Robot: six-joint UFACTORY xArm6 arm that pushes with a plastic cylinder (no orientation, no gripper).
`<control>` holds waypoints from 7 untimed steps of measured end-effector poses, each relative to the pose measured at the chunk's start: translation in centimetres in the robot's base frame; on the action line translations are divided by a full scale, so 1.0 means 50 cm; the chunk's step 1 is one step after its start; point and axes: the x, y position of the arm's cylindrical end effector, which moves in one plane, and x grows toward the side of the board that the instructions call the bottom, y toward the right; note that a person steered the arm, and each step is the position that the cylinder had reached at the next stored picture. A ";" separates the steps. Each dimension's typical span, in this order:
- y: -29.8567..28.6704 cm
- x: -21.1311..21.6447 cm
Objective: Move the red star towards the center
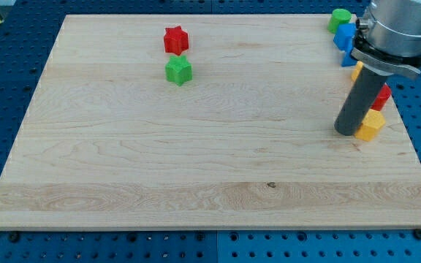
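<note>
Sitting near the view's top, left of middle, on the pale wooden worktop [123, 161]: the small red star-shaped block [175, 39], resting flat and well apart from the board's centre. Lying just below it, close but seemingly not touching: a green star-shaped block [178, 70], sitting right in the path toward the centre. Judging the red star as light, rigid and hard-surfaced, likely sliding easily over the smooth wood and prone to spinning off if struck on one of its points; no taking hold possible here, so pushing squarely on its upper-left side, in a notch between points, looking like the safest contact, while steering around the green star or carrying it along. Standing far off at the view's right: the dark rod, with my tip [348, 133] pressing down beside a yellow block [371, 126], touching or nearly touching it, well apart from the red star. No claw fitted on this arm, so nothing spreading or pinching to report. Counting by colour: two red pieces, the star and another red block [382, 95] half hidden behind the rod, shape not making itself out; two green, the star and a green block [338, 19] at the top right corner; one blue block [345, 36] showing clearly, possibly a second under it; one yellow clearly, with a yellow sliver [357, 71] perhaps being another.
</note>
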 end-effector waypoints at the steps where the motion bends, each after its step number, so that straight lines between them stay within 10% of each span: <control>1: 0.030 0.000; 4: -0.147 -0.060; 7: -0.342 -0.524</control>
